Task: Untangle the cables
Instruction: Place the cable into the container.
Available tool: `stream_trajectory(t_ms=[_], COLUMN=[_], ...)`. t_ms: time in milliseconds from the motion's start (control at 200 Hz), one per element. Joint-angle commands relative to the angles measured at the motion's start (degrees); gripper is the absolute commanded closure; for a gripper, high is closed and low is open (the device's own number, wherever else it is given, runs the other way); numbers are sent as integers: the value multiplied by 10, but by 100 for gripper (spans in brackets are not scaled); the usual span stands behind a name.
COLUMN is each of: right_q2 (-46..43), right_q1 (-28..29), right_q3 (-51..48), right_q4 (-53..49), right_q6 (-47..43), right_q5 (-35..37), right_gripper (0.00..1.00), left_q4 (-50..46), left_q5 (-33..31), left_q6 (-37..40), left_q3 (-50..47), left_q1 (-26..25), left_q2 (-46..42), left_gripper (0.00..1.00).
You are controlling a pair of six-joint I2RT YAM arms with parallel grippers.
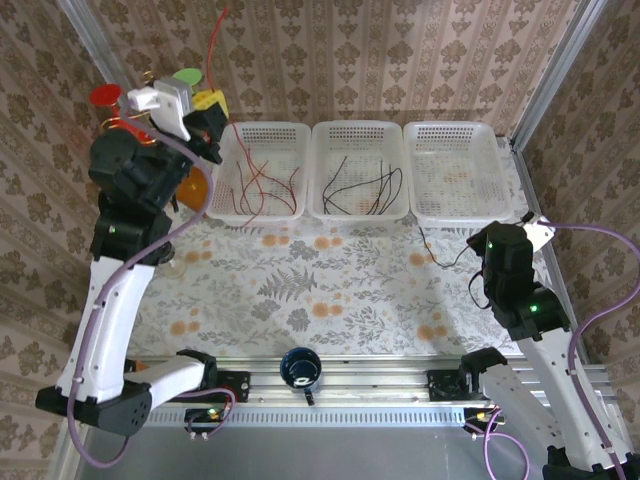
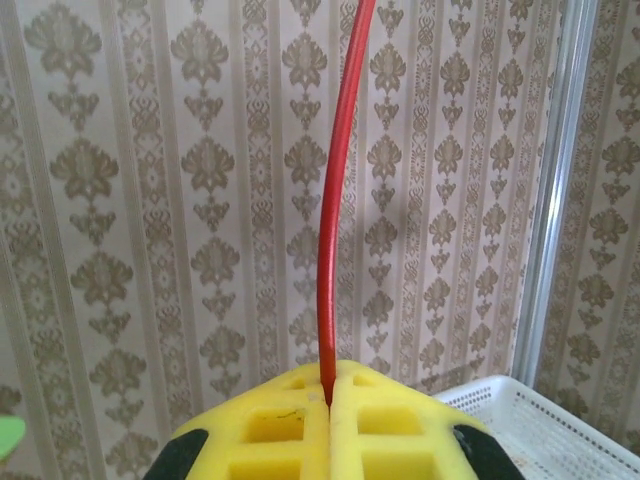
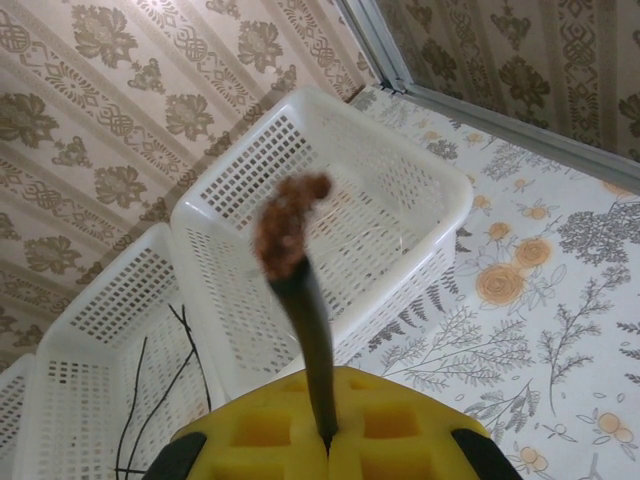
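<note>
I can read no text, label, brand, number or sign in any of my views. The wallpaper (image 1: 400, 60) carries only a repeating ornament, and the flowered cloth (image 1: 300, 285) only blossoms and leaves.

White-and-black arms (image 1: 105, 320), purple cables (image 1: 590, 231), yellow pincer pads (image 2: 270, 440)
</note>
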Motion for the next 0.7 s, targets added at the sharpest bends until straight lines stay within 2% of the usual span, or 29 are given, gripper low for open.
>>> stream_trajectory(t_ms=[0, 180, 315, 415, 545, 695], right_q2=[0, 3, 3, 3, 1, -2], right_q1=[-3, -3, -3, -3, -3, -3], right_q3=[9, 12, 13, 14, 16, 17], right_q4=[19, 18, 18, 16, 12, 7], right_q6=[12, 15, 19, 22, 23, 25], right_q5=[-4, -9, -18, -22, -27, -33], right_gripper=[100, 100, 100, 100, 100, 100], left_q4=[7, 21, 33, 38, 57, 92], left_q5=[0, 5, -6, -23, 5, 9], left_q6=[51, 71, 102, 134, 117, 104], left_q3=[59, 128, 136, 113, 61, -7], left_q1=[-1, 10, 14, 18, 37, 49], left_q2=[29, 82, 114, 139, 182, 235], left_gripper=[100, 100, 100, 100, 100, 100])
